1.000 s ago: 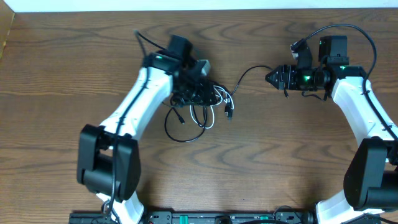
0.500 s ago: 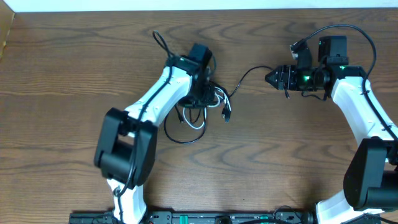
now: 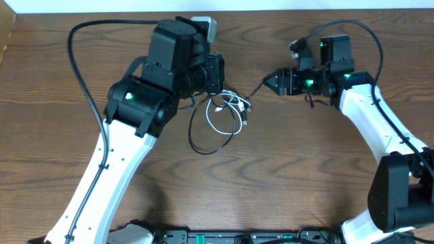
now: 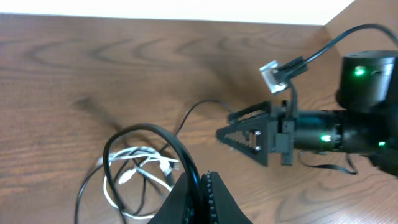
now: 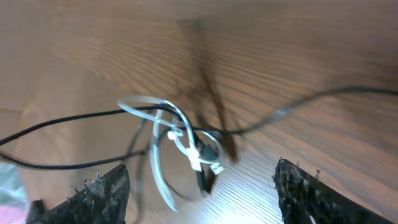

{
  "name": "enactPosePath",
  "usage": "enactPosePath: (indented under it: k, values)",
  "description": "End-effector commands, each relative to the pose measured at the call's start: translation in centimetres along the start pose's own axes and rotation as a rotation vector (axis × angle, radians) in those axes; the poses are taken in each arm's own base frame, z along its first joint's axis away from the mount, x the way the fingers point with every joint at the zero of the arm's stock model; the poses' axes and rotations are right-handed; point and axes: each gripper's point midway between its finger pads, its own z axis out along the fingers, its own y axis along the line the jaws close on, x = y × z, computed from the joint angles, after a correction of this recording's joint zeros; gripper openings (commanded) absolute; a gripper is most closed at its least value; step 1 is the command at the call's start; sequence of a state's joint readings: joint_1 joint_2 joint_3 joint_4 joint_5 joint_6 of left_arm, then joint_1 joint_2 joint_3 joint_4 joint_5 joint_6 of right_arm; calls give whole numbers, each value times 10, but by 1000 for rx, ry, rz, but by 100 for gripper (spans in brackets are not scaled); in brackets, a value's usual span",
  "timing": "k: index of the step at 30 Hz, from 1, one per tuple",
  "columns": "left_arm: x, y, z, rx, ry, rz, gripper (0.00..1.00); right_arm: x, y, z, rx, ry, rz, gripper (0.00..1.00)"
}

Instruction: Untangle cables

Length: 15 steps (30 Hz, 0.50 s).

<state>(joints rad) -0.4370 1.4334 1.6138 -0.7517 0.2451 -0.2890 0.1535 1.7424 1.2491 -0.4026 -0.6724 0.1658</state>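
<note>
Left tool (image 4: 200,178) pinched shut on a black cable (image 4: 152,129) loop, apparently to draw it from the cables (image 3: 224,112) tangled mid-tabletop (image 3: 305,176); right tool (image 5: 200,180) gapes wide, empty, nearby.

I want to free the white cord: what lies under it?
Bare brown wooden table shows through the looped white cord, and a thin black cable crosses it. Which lies on top at the crossings cannot be told.

I'm checking all three views and there's no lettering, label, brand or number I can read. The table (image 3: 325,176) is bare wood grain, and the arm housings give me nothing legible.
</note>
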Motion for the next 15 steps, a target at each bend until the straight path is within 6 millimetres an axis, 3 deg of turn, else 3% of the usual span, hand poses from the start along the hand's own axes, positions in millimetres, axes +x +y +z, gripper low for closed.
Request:
enactPosePath:
  k: [1,6,15]
  values:
    - [-10,-6,-5,24,-45,6,7,-2,34,2,-142,3,3,71]
    - [-37,-19,-18,70,-165,31,8,6,52,13,-167,30,-15,72]
    - [-76,-40,-44,147,-347,47,8,26,39,45,6,83,145,71]
